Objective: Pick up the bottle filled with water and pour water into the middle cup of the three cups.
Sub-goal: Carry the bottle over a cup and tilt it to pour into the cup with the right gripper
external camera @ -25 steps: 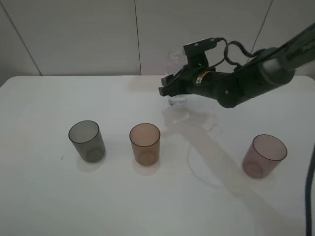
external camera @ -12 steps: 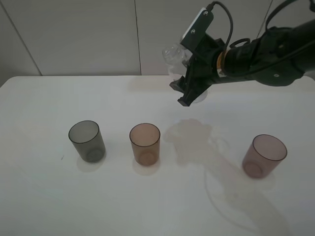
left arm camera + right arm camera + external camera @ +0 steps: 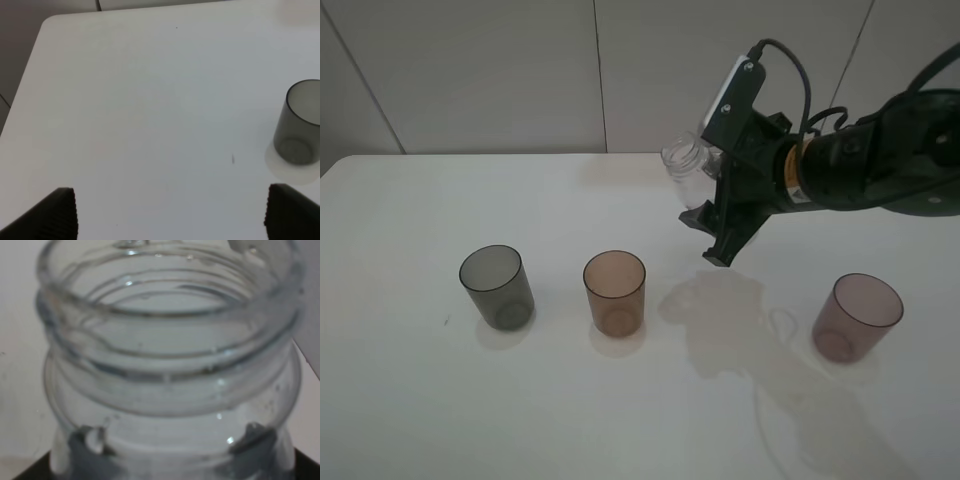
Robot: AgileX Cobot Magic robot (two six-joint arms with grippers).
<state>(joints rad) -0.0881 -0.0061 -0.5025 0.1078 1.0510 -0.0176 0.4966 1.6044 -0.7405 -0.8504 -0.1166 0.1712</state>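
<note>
Gripping the tilted bottle [image 3: 686, 166], right fingers [image 3: 724, 228] hide its base; left fingers [image 3: 60, 216] gape, tips cropped.

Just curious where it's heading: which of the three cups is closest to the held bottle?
The amber-brown cup in the middle. The tilted bottle hangs closest to it; the grey cup and the purple cup stand farther off at either end.

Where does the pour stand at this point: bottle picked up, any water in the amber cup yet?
Done: the right pincer is shut on the bottle, which is clear of the table, neck tilted. In hand: the carry; the bottle is behind and right of the middle cup, not over it. Left: the pour itself; no water shows in that cup.
</note>
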